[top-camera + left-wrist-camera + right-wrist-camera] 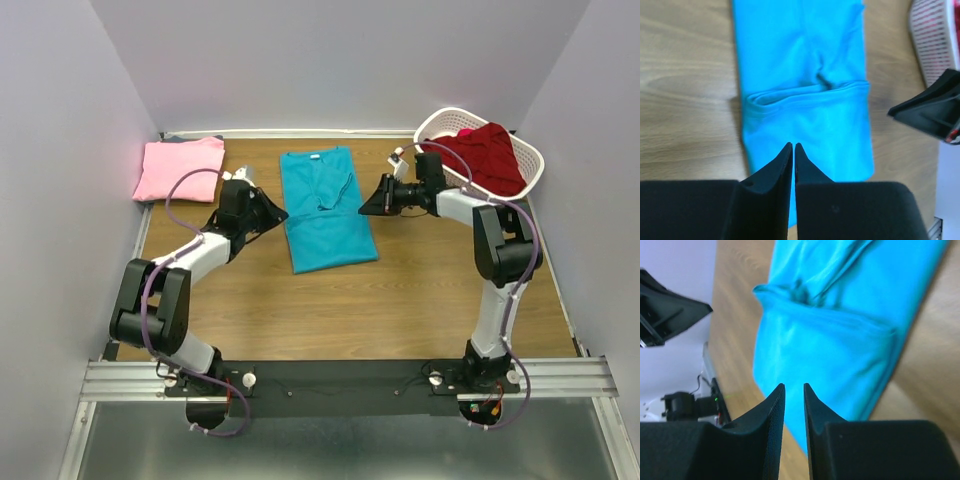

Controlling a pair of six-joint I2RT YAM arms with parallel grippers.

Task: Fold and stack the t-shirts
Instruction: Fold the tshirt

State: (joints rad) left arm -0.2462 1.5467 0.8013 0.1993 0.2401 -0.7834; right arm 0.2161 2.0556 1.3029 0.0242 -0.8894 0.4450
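Observation:
The teal t-shirt [322, 205] lies flat and lengthwise in the middle of the table, its sides folded in to a long strip. It also shows in the left wrist view [805, 65] and the right wrist view [830, 350]. My left gripper [283, 214] is shut and empty just above the shirt's left edge [792, 145]. My right gripper [362, 209] hovers at the shirt's right edge, its jaws a narrow gap apart and empty [792, 386]. The pink t-shirt [180, 167] lies folded at the far left. The dark red t-shirt [487, 157] lies crumpled in the basket.
The white slotted basket [530, 160] stands at the far right corner, behind my right arm. Grey walls close the table on three sides. Bare wood lies in front of the teal shirt [340, 310].

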